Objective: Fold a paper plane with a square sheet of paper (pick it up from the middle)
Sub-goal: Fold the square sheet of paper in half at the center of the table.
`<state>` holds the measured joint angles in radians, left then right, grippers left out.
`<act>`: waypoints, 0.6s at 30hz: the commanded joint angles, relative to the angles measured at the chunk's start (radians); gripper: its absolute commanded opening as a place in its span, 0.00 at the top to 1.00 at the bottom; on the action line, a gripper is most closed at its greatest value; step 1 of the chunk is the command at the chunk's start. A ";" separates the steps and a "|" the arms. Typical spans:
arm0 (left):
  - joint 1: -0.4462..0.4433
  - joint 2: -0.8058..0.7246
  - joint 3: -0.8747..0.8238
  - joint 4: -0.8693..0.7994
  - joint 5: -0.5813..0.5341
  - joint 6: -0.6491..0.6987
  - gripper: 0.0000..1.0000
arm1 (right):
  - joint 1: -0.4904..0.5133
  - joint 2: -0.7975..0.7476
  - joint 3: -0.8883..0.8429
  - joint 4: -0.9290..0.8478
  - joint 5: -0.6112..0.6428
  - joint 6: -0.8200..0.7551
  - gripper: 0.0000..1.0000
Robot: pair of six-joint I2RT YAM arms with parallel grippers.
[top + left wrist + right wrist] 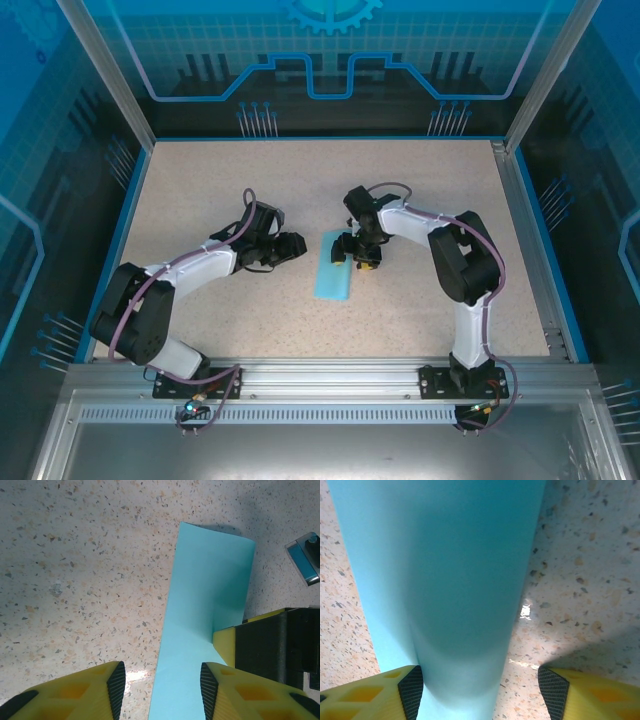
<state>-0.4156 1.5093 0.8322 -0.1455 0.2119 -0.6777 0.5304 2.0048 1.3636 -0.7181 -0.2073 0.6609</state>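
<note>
Top view: the sheet of paper (pixel 332 275) lies as a narrow lt-blue strip on the speckled table (pixel 230 190), mid-table betw. the two arms. The left gripper (pixel 290 246) sits just left of the strip's far end, and the right gripper (pixel 360 258) is at its far right edge.

Left wrist: jaws wide apart. The strip lies beyond the jaws, not pinched. A yellow finger (pixel 225 645) of the other arm touches the strip's edge.

Right wrist: jaws wide too. The paper runs up from beside the pad (pixel 412 690) on the view's left – touching or just beside, can't tell.
</note>
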 commanded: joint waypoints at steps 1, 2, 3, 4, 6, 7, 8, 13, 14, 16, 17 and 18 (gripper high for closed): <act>-0.001 -0.023 -0.015 -0.017 -0.016 0.025 0.53 | 0.003 0.073 -0.016 -0.079 0.095 -0.006 0.32; -0.001 -0.024 -0.015 -0.017 -0.016 0.027 0.53 | 0.002 0.077 -0.015 -0.081 0.098 -0.004 0.32; 0.000 -0.023 -0.016 -0.016 -0.015 0.026 0.53 | 0.003 0.080 -0.014 -0.084 0.098 -0.003 0.32; -0.001 -0.021 -0.015 -0.016 -0.014 0.026 0.53 | 0.003 0.084 -0.012 -0.085 0.101 -0.001 0.32; -0.001 -0.021 -0.017 -0.016 -0.013 0.026 0.53 | 0.002 0.089 -0.014 -0.085 0.102 0.002 0.33; -0.001 -0.021 -0.017 -0.016 -0.012 0.025 0.53 | 0.003 0.088 -0.015 -0.083 0.104 0.003 0.33; -0.002 -0.021 -0.016 -0.014 -0.010 0.027 0.53 | 0.003 0.089 -0.016 -0.083 0.103 0.003 0.33; -0.002 -0.015 -0.017 -0.003 0.014 0.028 0.54 | 0.004 0.092 -0.015 -0.089 0.115 -0.001 0.33; -0.002 -0.012 -0.015 0.001 0.023 0.027 0.54 | 0.003 0.093 -0.015 -0.090 0.118 -0.003 0.34; -0.001 -0.003 -0.012 0.014 0.055 0.029 0.56 | 0.003 0.094 -0.015 -0.090 0.120 -0.003 0.34; -0.002 0.004 -0.008 0.021 0.076 0.031 0.58 | 0.002 0.095 -0.016 -0.090 0.120 -0.003 0.34; -0.002 0.011 -0.004 0.024 0.092 0.030 0.61 | 0.002 0.095 -0.015 -0.092 0.121 -0.002 0.34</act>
<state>-0.4156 1.5101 0.8284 -0.1417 0.2398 -0.6720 0.5323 2.0205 1.3830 -0.7437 -0.1932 0.6613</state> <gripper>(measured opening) 0.409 0.663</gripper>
